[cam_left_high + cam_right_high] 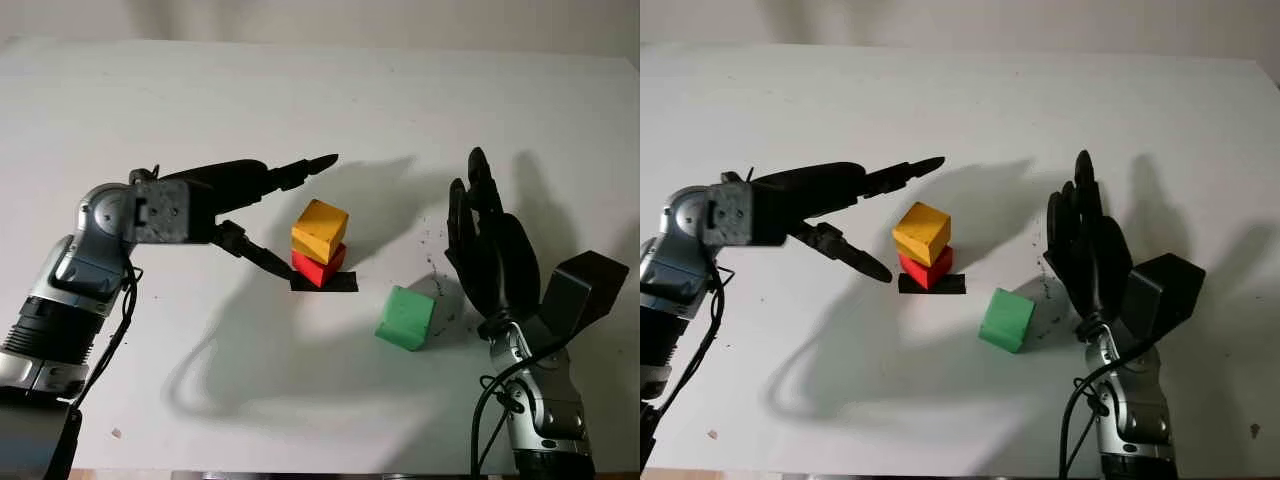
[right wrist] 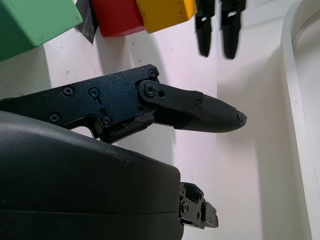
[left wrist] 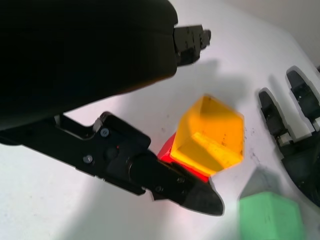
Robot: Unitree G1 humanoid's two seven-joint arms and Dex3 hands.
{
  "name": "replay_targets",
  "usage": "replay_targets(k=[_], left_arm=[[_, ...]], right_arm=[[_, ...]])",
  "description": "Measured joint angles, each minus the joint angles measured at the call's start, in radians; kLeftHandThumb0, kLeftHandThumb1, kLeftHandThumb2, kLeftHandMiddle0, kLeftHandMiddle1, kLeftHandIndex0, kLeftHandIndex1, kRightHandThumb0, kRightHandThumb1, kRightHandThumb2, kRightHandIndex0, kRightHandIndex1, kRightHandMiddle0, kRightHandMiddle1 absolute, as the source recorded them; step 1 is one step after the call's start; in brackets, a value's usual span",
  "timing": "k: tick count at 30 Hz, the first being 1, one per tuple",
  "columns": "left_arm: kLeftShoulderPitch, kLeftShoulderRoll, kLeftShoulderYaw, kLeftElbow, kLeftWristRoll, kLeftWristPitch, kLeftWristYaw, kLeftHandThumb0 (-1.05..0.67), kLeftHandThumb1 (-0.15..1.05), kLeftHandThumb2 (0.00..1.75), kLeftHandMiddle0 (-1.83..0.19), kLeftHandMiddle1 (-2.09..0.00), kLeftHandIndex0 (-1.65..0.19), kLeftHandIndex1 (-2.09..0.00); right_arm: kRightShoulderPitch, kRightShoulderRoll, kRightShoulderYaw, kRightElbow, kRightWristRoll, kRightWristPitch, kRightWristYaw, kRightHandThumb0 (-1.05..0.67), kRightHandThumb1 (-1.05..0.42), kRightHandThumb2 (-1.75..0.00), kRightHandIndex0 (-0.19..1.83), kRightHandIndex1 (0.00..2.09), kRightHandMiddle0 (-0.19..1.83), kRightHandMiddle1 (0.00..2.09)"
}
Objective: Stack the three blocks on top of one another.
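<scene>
Two of three stacked: yellow block (image 1: 320, 230) askew on red block (image 1: 318, 267) at mid surface (image 1: 300, 90), green block (image 1: 405, 318) unstacked beside right hand (image 1: 490, 250), left hand (image 1: 270, 215) released beside stack, both empty.

- plain white table (image 1: 300, 90), a few dark specks on it
- pale wall (image 1: 320, 15) right behind the far edge
- soft light, blurred grey shadows
</scene>
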Motion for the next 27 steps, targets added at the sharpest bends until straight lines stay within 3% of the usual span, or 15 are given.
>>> replay_targets(k=[3,8,12,15,20,27], left_arm=[[0.066,-0.025,0.126,-0.039,-0.085,-0.01,0.115,-0.95,1.04,0.52,0.19,0.0,0.19,0.0],[0.216,-0.146,0.277,-0.135,-0.215,0.04,0.325,-0.87,1.05,0.67,0.19,0.0,0.19,0.0],[0.284,-0.206,0.307,-0.17,-0.229,0.042,0.428,-0.84,1.05,0.68,0.19,0.0,0.19,0.0],[0.337,-0.244,0.318,-0.159,-0.238,0.036,0.466,-0.82,1.05,0.68,0.19,0.0,0.19,0.0],[0.419,-0.288,0.309,-0.115,-0.22,-0.008,0.5,-0.8,1.05,0.71,0.19,0.0,0.19,0.0],[0.448,-0.324,0.298,-0.097,-0.212,-0.035,0.527,-0.8,1.05,0.71,0.19,0.0,0.19,0.0]], right_arm=[[-0.011,-0.053,-0.005,-0.017,-0.013,0.011,0.031,-0.66,-1.05,-0.59,-0.19,0.0,-0.19,0.0],[-0.083,-0.173,-0.032,-0.017,-0.035,0.013,0.096,-0.69,-1.05,-0.45,-0.19,0.0,-0.19,0.0],[-0.183,-0.305,-0.032,0.027,-0.018,0.011,0.269,-0.68,-1.02,-0.15,-0.18,0.0,-0.14,0.05],[-0.261,-0.433,-0.021,0.052,-0.06,0.005,0.378,-0.67,-0.95,-0.06,-0.15,0.03,-0.05,0.09],[-0.347,-0.638,0.059,0.025,-0.253,-0.039,0.49,-0.66,-0.82,-0.03,-0.07,0.07,0.13,0.13],[-0.437,-0.79,0.139,0.016,-0.402,-0.298,0.608,-0.63,-0.75,-0.04,0.0,0.07,0.33,0.11]])
